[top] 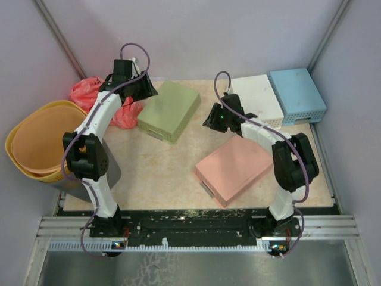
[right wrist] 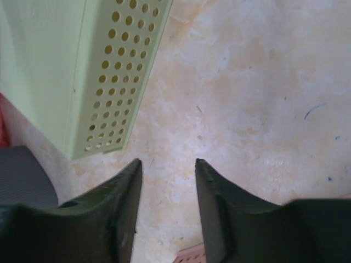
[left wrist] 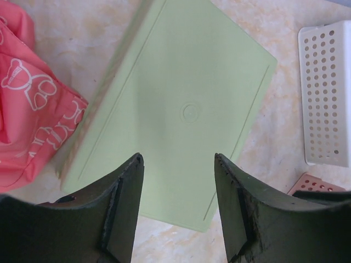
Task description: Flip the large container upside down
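Note:
A large pink perforated container (top: 233,168) lies bottom up at the table's front right; a corner of it shows in the left wrist view (left wrist: 315,183). A green container (top: 169,110) also lies bottom up at the back middle. My left gripper (top: 149,89) hovers open and empty over the green container's flat base (left wrist: 186,109), its jaws (left wrist: 178,159) wide apart. My right gripper (top: 209,119) is open and empty above bare table between the green and pink containers, with the green container's holed side (right wrist: 109,71) at its left.
A white basket (top: 257,98) and a blue basket (top: 297,95) sit bottom up at the back right. A red printed bag (top: 95,95) lies at the back left. Stacked yellow and orange tubs (top: 36,140) stand off the table's left edge.

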{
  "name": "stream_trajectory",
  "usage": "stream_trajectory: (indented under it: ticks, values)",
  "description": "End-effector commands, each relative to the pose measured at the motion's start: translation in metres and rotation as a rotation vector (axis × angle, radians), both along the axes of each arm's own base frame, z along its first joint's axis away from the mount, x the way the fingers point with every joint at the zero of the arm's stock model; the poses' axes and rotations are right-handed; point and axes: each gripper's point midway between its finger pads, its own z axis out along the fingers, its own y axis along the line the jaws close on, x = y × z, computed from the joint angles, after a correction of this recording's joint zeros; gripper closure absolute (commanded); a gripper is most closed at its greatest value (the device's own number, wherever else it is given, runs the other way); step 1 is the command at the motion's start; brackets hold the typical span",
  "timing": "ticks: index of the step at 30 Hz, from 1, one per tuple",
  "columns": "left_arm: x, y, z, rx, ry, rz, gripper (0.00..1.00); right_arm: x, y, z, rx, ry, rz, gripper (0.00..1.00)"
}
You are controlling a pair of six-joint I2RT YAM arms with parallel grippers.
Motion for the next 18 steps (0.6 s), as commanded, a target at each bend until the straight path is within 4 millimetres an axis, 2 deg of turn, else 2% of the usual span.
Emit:
stream_trajectory:
  ticks: [1, 3, 7, 8, 13, 15, 17, 18]
  values:
    - [-0.020, -0.011, 0.047, 0.034, -0.095, -0.056, 0.40, 0.033, 0.015, 0.014, -0.001, -0.051, -0.021, 0.62]
    - [-0.029, -0.022, 0.057, 0.036, -0.114, -0.094, 0.39, 0.046, 0.020, 0.008, -0.006, -0.044, -0.036, 0.66]
    - [-0.050, -0.036, 0.076, 0.033, -0.138, -0.155, 0.36, 0.083, 0.035, -0.009, -0.021, -0.029, -0.067, 0.66]
    - [-0.055, -0.037, 0.080, 0.035, -0.144, -0.161, 0.36, 0.092, 0.041, -0.024, -0.031, -0.006, -0.066, 0.67]
    - [-0.076, -0.026, 0.109, 0.049, -0.200, -0.137, 0.30, 0.145, 0.083, -0.039, -0.024, -0.010, -0.038, 0.67]
    - [-0.082, -0.020, 0.117, 0.055, -0.220, -0.120, 0.27, 0.168, 0.106, -0.035, 0.013, -0.045, -0.009, 0.67]
    - [-0.088, -0.019, 0.119, 0.048, -0.227, -0.112, 0.26, 0.191, 0.134, -0.009, 0.106, -0.134, 0.028, 0.67]
    - [-0.090, -0.019, 0.118, 0.040, -0.223, -0.113, 0.25, 0.198, 0.148, -0.005, 0.160, -0.167, 0.056, 0.67]
